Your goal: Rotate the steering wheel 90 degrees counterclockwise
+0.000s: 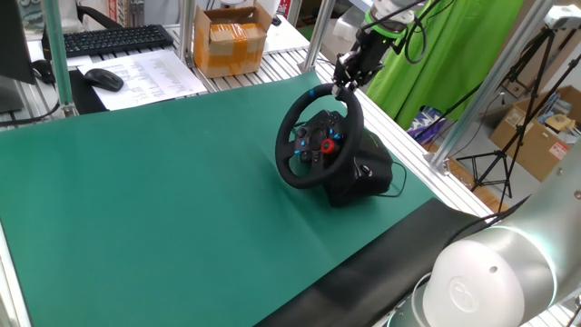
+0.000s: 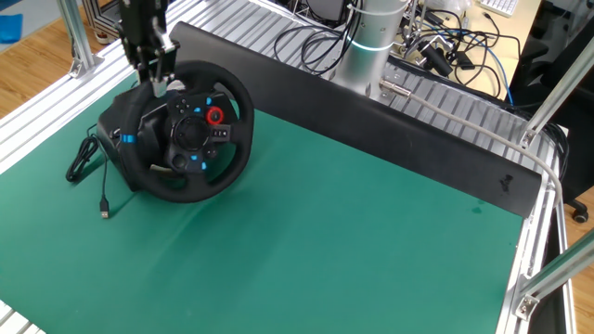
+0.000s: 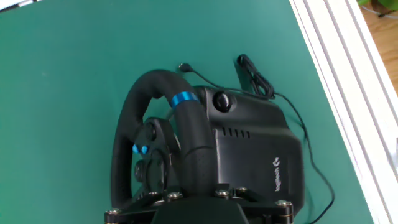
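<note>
The gripper (image 1: 346,86) sits at the top of the steering wheel (image 1: 317,136) rim, apparently clamped there for turning leverage. The wheel stands on the green mat (image 1: 163,200), near its edge.

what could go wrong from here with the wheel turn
1. The gripper sits at the top of the steering wheel rim near the blue stripe; a shallow hold might slip as it turns.
2. The loose cable beside the base could snag or drag.
</note>
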Tool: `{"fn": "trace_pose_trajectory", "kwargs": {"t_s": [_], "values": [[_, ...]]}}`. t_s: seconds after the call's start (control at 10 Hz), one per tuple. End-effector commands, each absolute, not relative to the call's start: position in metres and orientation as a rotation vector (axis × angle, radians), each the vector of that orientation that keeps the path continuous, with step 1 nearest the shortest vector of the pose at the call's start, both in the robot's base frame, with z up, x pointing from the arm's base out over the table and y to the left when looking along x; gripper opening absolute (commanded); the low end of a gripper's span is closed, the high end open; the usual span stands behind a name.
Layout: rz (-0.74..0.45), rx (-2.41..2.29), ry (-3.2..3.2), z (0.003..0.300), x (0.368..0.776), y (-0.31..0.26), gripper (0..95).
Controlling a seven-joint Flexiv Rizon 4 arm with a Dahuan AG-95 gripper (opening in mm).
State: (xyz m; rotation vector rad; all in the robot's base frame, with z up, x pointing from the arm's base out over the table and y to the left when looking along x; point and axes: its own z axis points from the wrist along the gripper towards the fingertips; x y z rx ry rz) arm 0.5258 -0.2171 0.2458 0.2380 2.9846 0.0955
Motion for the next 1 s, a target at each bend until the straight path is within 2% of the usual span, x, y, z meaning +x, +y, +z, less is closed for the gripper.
{"fn": "trace_pose_trajectory", "kwargs": {"t_s": [0.1,0.4,0.5,0.6,1.0], "values": [[0.104,0.220,2.990,0.247,0.530,-0.216,19.0],[0.113,0.203,2.995,0.241,0.539,-0.215,19.0],[0.108,0.194,3.000,0.243,0.540,-0.217,38.0],[0.097,0.198,3.005,0.243,0.540,-0.218,95.0],[0.075,0.206,3.051,0.255,0.536,-0.227,95.0]]}}
